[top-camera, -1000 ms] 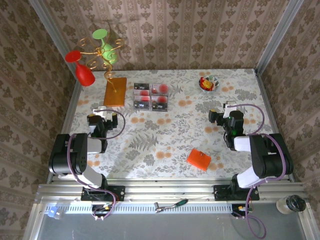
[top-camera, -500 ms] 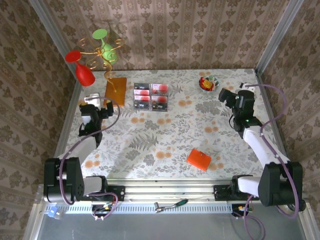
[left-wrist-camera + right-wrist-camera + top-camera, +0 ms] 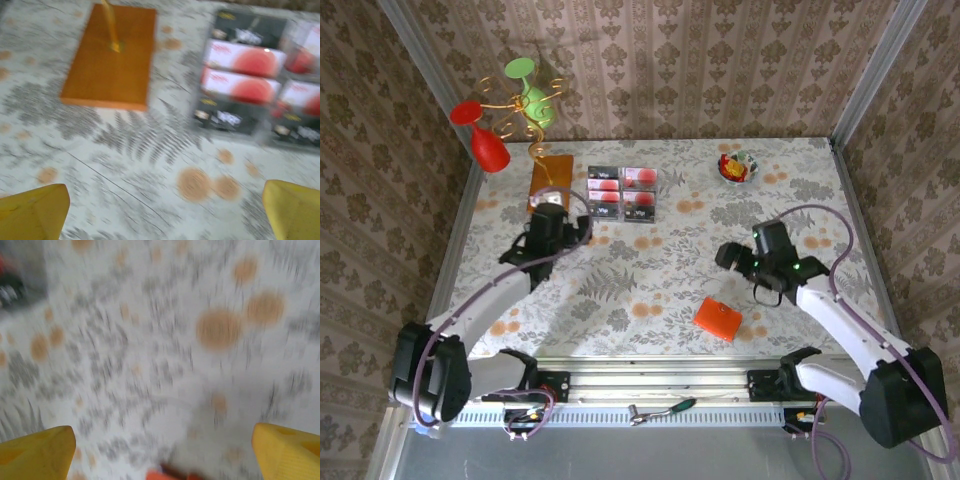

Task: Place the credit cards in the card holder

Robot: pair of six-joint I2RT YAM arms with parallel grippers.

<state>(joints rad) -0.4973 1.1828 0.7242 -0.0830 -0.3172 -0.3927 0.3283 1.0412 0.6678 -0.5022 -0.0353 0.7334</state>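
Arms have swung inward: open left hand (image 3: 560, 218) near credit cards (image 3: 622, 192), open right hand (image 3: 726, 256) near card holder (image 3: 718, 319).

It was a lab booth dressed as a home: wallpaper panels (image 3: 720, 70) enclosed a floral table (image 3: 660, 262), aluminium rail (image 3: 650, 378) at six o'clock.

right wrist: blurred, card holder (image 3: 172, 474) cut by bottom edge | left wrist: credit cards (image 3: 245, 87) blurred, cut at right edge
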